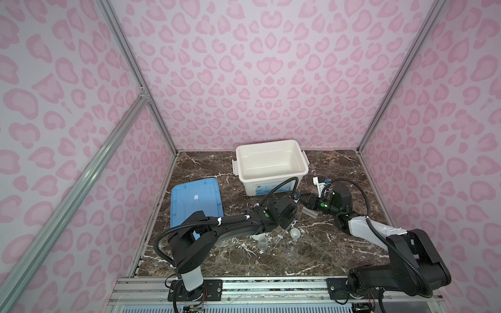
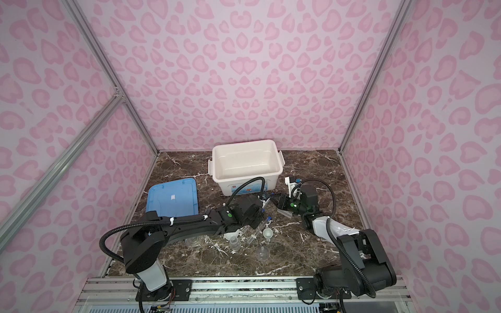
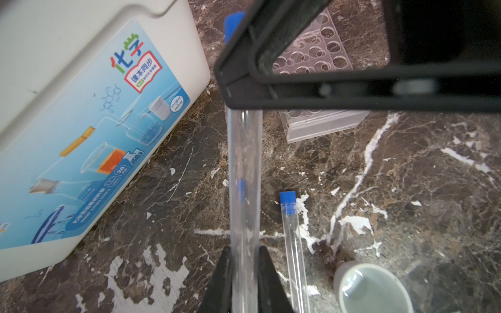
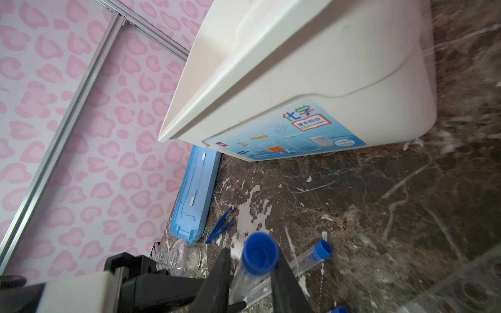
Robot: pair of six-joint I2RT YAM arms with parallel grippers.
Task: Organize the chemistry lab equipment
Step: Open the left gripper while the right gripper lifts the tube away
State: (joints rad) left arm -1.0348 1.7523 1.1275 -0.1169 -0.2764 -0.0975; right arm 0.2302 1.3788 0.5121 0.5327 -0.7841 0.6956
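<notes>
Handover looking likely: left gripper [image 3: 245, 261] is clamping the test tube [image 3: 244, 162] by its clear end, right gripper [image 4: 252, 256] is closing narrowly below its blue cap, both hovering before the bin [image 3: 54, 67], near the rack [image 3: 325, 127].

The space is being enclosed on three sides by walls [image 1: 271, 67] printed with pink blotches on a paler pink ground. The wall corners are being edged by silver aluminium bars [image 1: 133, 62], and the left wall is being crossed by a slanted bar [image 1: 81, 184]. The base is being formed by a bench [image 1: 325, 260] of dark brown marble pattern, streaked with white veins and scuffs. Its near edge is being bordered by a slotted metal rail [image 1: 271, 287], with a ribbed grille [image 1: 244, 309] below. The scene is being lit softly and evenly.
</notes>
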